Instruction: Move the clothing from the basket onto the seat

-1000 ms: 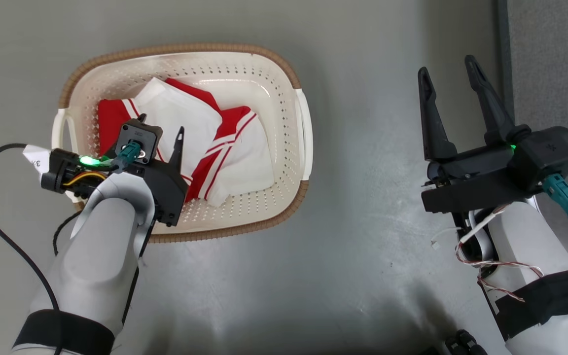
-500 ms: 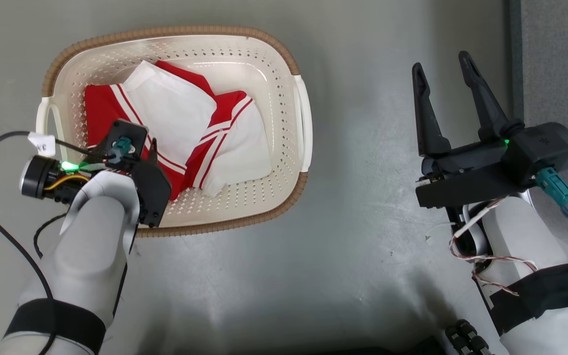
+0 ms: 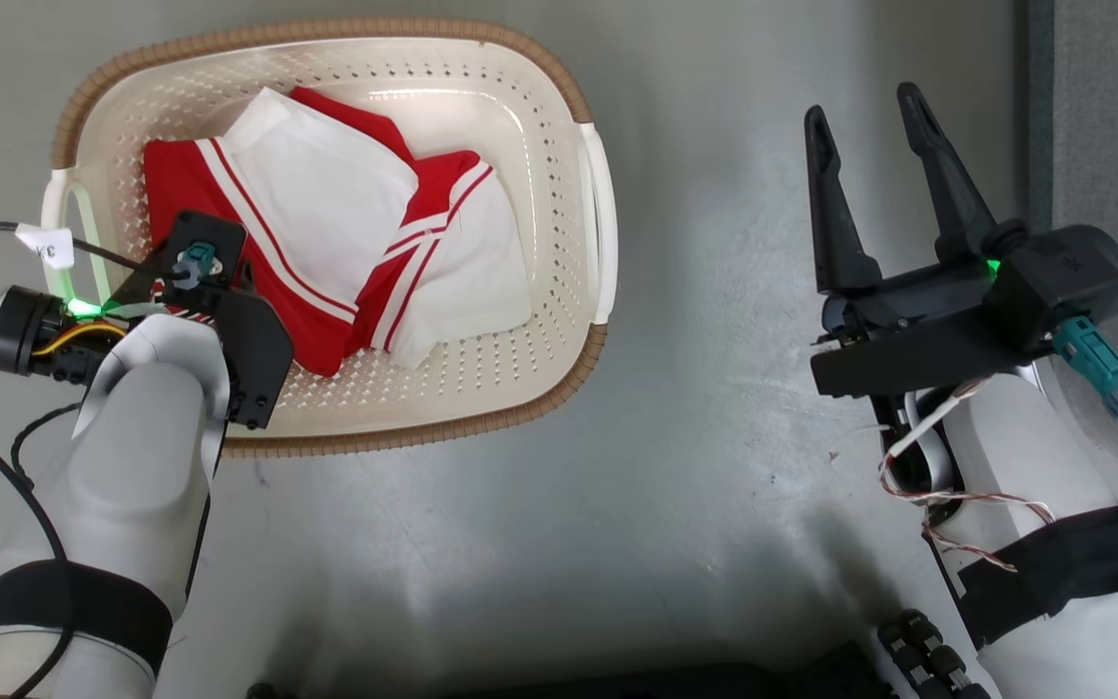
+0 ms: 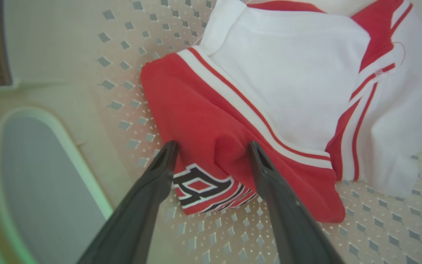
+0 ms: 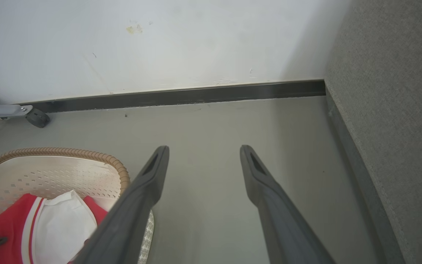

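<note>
— Left gripper point(image 4: 211, 146) is spread wide, down inside the basket point(image 3: 559, 223), fingers point(image 4: 141, 205) straddling a red fold of the clothing point(image 4: 269, 84). Tips look to be at the cloth; nothing is pinched.
— Other arm?
— Right gripper point(image 3: 862, 105) is spread too and empty, over the floor point(image 3: 714, 388) at the right of the head view, between basket and seat point(image 5: 398, 110).
— So where are we in the task?
— We read it as the grasp step, first pick. All the clothing we see lies in the basket, upper left of the head view. The seat is a grey strip at the right edge, bare as far as we can see.
— Next move?
— We'd close on that fold, deep enough to catch more than one layer, since the cloth looks slippery. Then lift clear of the basket and swing right to the seat. Risk: the white part slips out or drags.
— Any text?
— Black-and-white lettering point(image 4: 200, 185) sits between the fingers in the left wrist view, cut off by the fold; we can't read it. Paper tag point(image 3: 54, 250) at the left edge of the head view has what looks like a 3 plus another mark, too small to call.
</note>
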### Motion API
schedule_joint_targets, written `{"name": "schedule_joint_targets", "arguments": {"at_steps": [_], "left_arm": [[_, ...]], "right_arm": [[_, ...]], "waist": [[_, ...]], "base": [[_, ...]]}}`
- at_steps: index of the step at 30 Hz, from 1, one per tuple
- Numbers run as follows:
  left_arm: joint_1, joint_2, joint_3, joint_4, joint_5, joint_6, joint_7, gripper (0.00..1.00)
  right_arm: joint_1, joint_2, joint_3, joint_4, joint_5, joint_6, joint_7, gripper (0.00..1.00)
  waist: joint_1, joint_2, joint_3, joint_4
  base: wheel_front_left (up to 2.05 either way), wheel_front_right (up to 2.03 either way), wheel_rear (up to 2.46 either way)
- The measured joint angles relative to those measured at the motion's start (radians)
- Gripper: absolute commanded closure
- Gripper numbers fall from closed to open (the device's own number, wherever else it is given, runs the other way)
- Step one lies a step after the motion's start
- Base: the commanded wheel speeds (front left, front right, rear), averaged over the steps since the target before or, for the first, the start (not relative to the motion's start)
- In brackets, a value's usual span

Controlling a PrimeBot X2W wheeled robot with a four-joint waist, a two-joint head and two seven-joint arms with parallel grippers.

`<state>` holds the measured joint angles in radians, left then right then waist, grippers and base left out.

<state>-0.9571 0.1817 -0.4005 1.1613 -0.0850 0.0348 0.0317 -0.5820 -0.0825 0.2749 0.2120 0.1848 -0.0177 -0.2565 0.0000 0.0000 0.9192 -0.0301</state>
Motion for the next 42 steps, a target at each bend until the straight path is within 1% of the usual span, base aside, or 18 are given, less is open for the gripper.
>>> {"name": "schedule_joint_targets", "arguments": {"at_steps": [5,6,7,8,13,19,21,22,24,27,32,35,40,42], "left_arm": [[-0.003,-0.013,0.000,0.018,0.000,-0.001,-0.013,0.00],[-0.003,-0.015,0.001,0.022,0.000,-0.001,-0.018,0.22],[-0.003,-0.016,0.002,0.024,-0.002,-0.006,-0.023,0.56],[-0.003,-0.017,0.003,0.026,-0.002,-0.010,-0.030,1.00],[-0.003,-0.029,0.029,0.036,-0.030,-0.019,-0.077,1.00],[-0.003,-0.035,0.047,0.051,-0.052,-0.046,-0.139,1.00],[-0.002,-0.049,0.074,0.053,-0.085,-0.063,-0.164,1.00],[-0.001,-0.059,0.083,0.052,-0.104,-0.063,-0.180,1.00],[-0.001,-0.077,0.089,0.051,-0.108,-0.081,-0.207,1.00],[0.006,-0.101,0.089,0.051,-0.109,-0.089,-0.238,1.00],[0.026,-0.115,0.093,0.053,-0.119,-0.098,-0.255,1.00],[0.042,-0.122,0.098,0.054,-0.145,-0.106,-0.264,1.00],[0.083,-0.142,0.102,0.051,-0.157,-0.107,-0.274,1.00],[0.109,-0.147,0.111,0.048,-0.171,-0.115,-0.276,1.00]], "right_arm": [[-0.005,0.002,0.005,0.008,0.000,0.000,0.000,0.00],[-0.005,0.002,0.007,0.009,0.001,0.000,0.000,0.00],[-0.005,0.002,0.007,0.010,0.001,0.000,0.000,0.00],[-0.007,0.003,0.007,0.011,0.001,0.000,0.000,0.00],[-0.020,0.003,-0.004,0.025,0.003,0.000,0.000,0.00],[-0.025,0.004,-0.012,0.056,0.010,0.001,0.000,0.00],[-0.025,0.004,-0.015,0.064,0.010,0.002,0.000,0.00],[-0.025,0.004,-0.016,0.069,0.011,0.005,0.000,0.00],[-0.025,0.004,-0.023,0.081,0.013,0.006,0.000,0.00],[-0.025,0.004,-0.034,0.099,0.021,0.009,0.000,0.00],[-0.021,0.004,-0.047,0.129,0.028,0.018,0.000,0.00],[-0.016,0.004,-0.049,0.145,0.028,0.027,0.000,0.00],[0.016,-0.002,-0.067,0.170,0.028,0.036,0.000,0.00],[0.029,-0.005,-0.072,0.184,0.032,0.038,0.000,0.00]], "waist": [[0.0001,0.0000,0.012,-0.002],[0.0000,0.0000,0.013,-0.003],[0.0000,0.0000,0.014,-0.003],[0.0000,0.0000,0.014,-0.004],[0.0001,0.0001,0.004,-0.002],[0.0000,0.0000,-0.030,0.002],[0.0000,0.0000,-0.047,0.004],[0.0000,0.0000,-0.056,0.004],[0.0000,0.0000,-0.077,0.006],[0.0000,0.0000,-0.111,0.009],[0.0000,0.0000,-0.177,0.016],[0.0000,-0.0001,-0.218,0.021],[-0.0001,0.0000,-0.289,0.031],[-0.0001,0.0000,-0.318,0.036]], "base": [[0.00,0.00,0.00],[0.00,0.00,0.00],[0.00,0.00,0.00],[0.00,0.00,0.00],[0.00,0.00,0.00],[0.00,0.00,0.00],[0.00,0.00,0.00],[0.00,0.00,0.00],[0.00,0.00,0.00],[0.00,0.00,0.00],[0.00,0.00,0.00],[0.00,0.00,0.00],[0.00,0.00,0.00],[0.00,0.00,0.00]]}}
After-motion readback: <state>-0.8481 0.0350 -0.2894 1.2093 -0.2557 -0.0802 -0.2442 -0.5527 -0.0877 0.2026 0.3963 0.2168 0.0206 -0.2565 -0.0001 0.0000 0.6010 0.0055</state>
